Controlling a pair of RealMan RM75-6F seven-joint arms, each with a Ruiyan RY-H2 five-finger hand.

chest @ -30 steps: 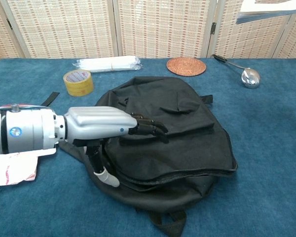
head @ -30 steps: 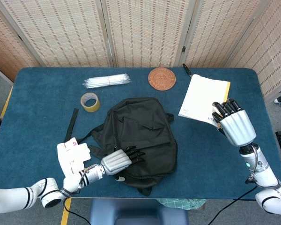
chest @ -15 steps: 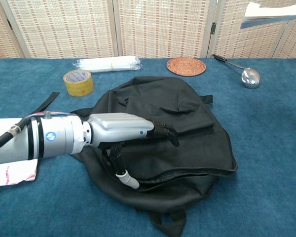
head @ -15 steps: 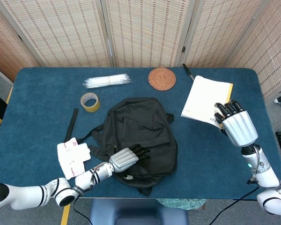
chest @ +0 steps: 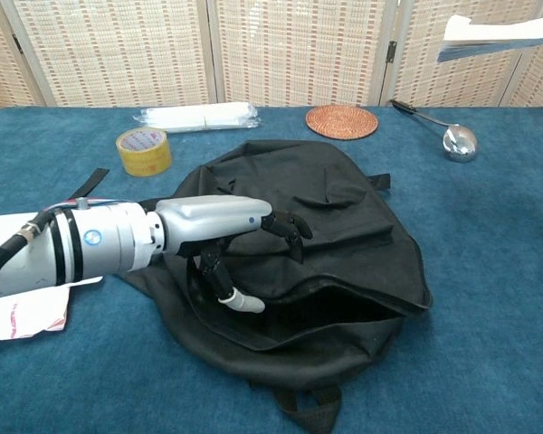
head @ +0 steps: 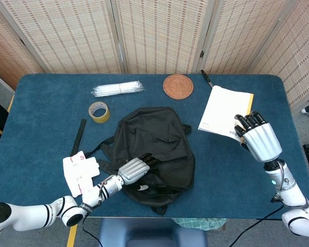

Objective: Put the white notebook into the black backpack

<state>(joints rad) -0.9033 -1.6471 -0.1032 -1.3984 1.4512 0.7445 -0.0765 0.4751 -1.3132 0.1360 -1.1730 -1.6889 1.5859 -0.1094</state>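
Head view first, from your left: a white paper packet (head: 80, 172) lies on the blue desk (head: 36, 118) near the front edge, with a loose black strap (head: 81, 135) just behind it. Behind those sit a roll of yellow tape (head: 99, 111) and a bundle of clear white sticks (head: 117, 88).

Your left hand (head: 134, 168) rests on the front part of the black backpack (head: 154, 146). In the chest view its fingers (chest: 288, 226) are curled into the fabric of the upper flap, thumb underneath, and the flap is lifted so a dark gap shows along the front of the bag. You are gripping that flap edge.

The backpack lies flat in the middle of the desk. Behind it, near the far edge, is a round woven coaster (head: 177, 85). The chest view shows a metal spoon (chest: 452, 135) lying to the right of the coaster.

Your right hand (head: 257, 136) holds the white notebook (head: 225, 110) by its near edge, fingertips over the top of the cover. In the chest view the notebook (chest: 498, 36) is raised in the air, well above the desk, and well apart from the backpack on its right side. It is roughly level.
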